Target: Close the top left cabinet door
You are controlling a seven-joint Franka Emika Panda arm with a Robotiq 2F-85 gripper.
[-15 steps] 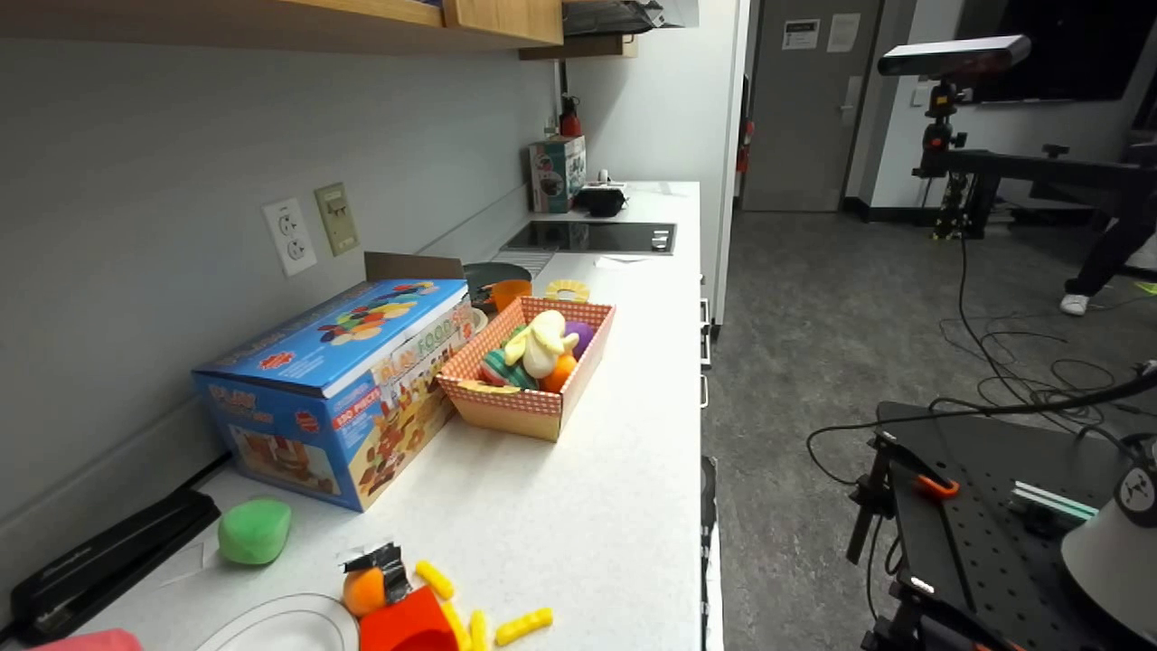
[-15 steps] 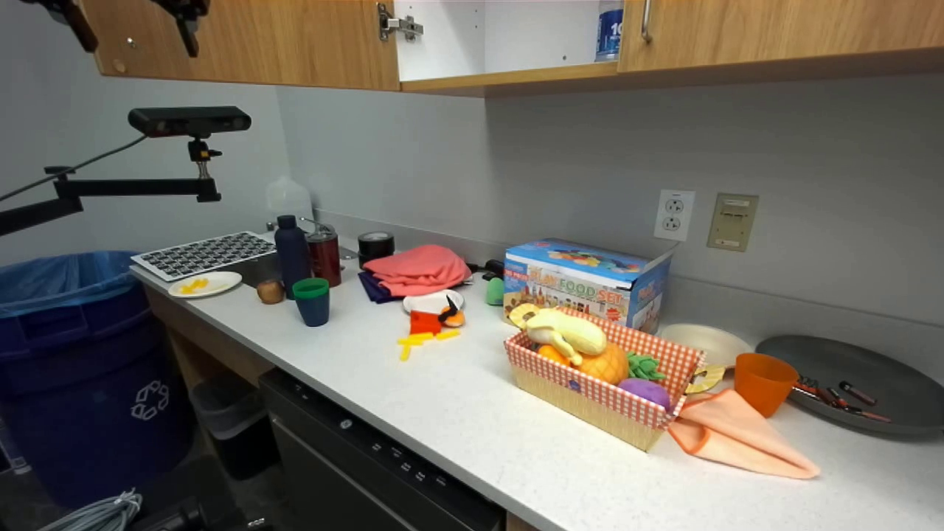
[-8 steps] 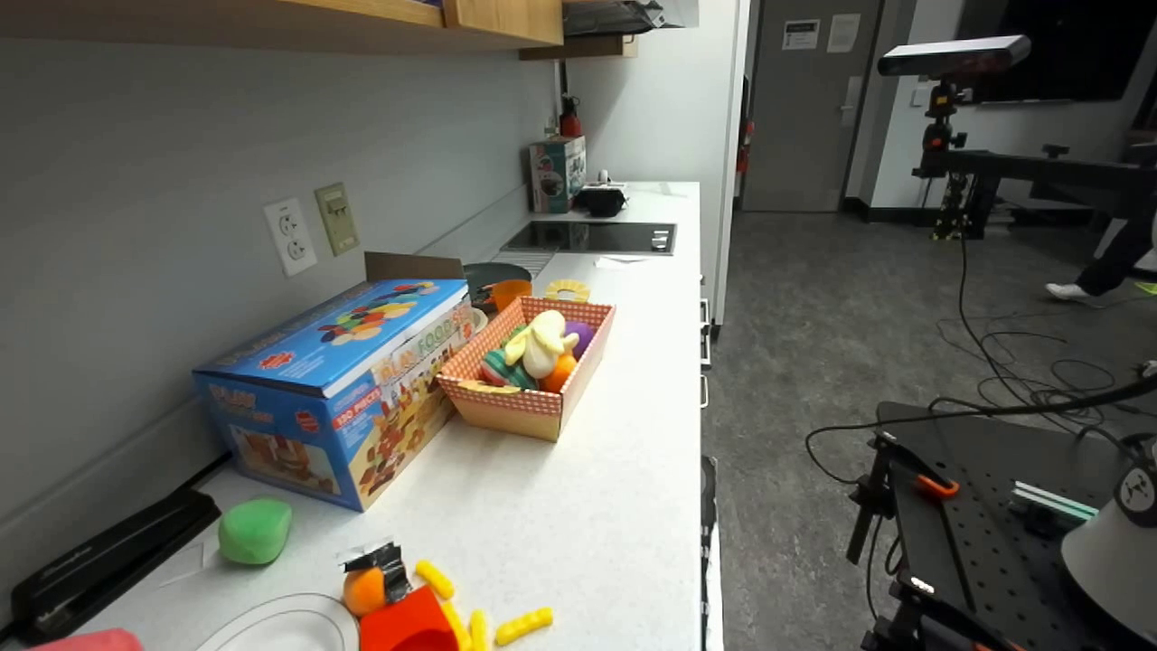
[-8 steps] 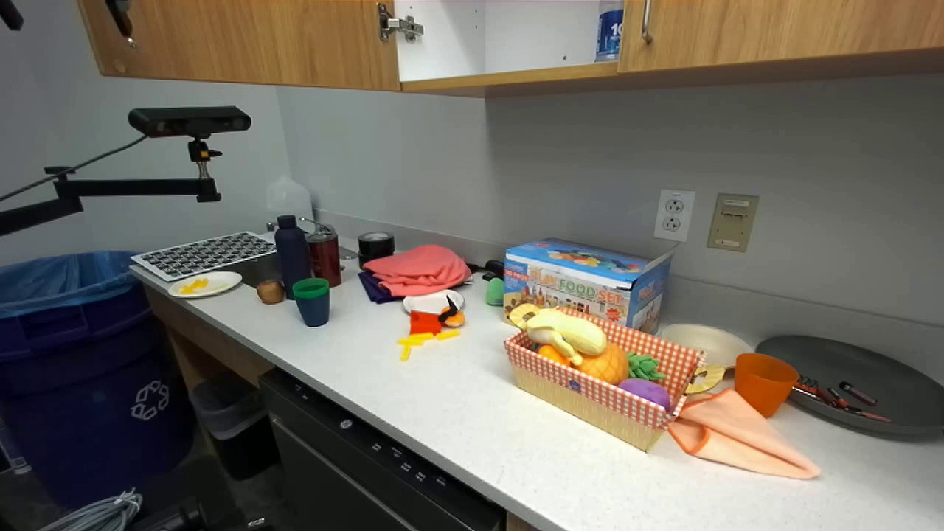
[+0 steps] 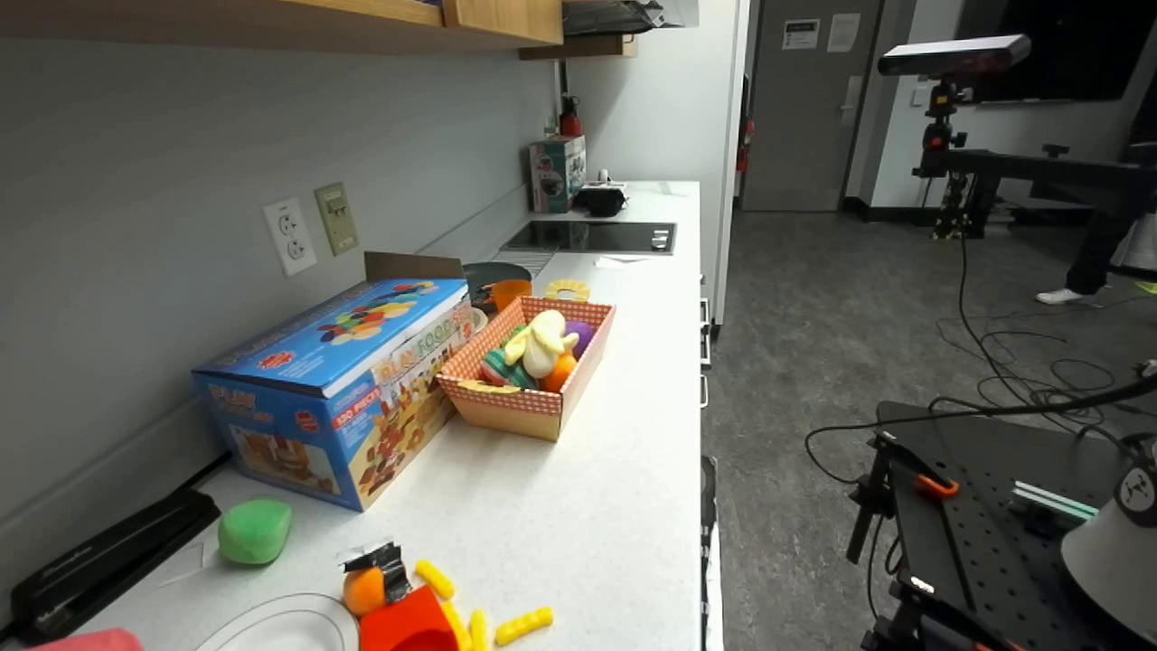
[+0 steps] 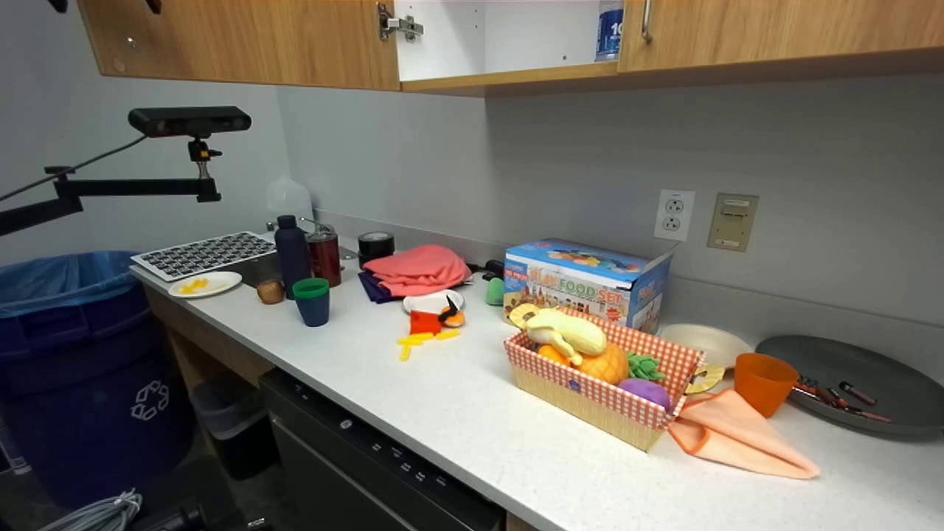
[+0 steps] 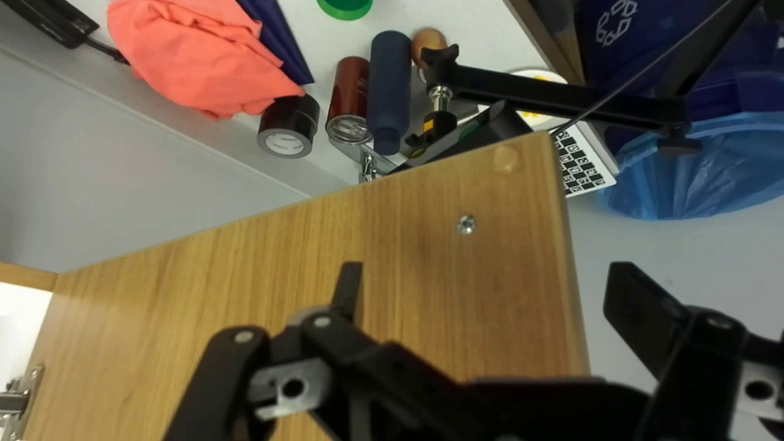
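The wooden cabinet door [image 6: 251, 44] stands wide open at the upper left in an exterior view, hinged beside the white cabinet interior [image 6: 520, 37]. Its inner face also fills the middle of the wrist view [image 7: 429, 275], with a screw near its lower free corner. My gripper [image 7: 487, 272] is open and empty. In the wrist view one finger lies over the door's inner face and the other is past its free edge, so the edge shows between them. Contact cannot be told. In an exterior view only the fingertips [image 6: 107, 4] show at the top edge, in front of the door.
A neighbouring cabinet door [image 6: 782, 33] with a metal handle is closed. A camera on a black arm [image 6: 189, 122] stands below the open door. The counter [image 6: 413, 398] holds a fruit basket [image 6: 582, 413], a toy food box [image 6: 571, 276], bottles and cloths.
In an exterior view the fingertips first moved left, then up and back a little right, and now sit higher at the top edge. The door has not visibly moved. A person's foot shifted in the background.
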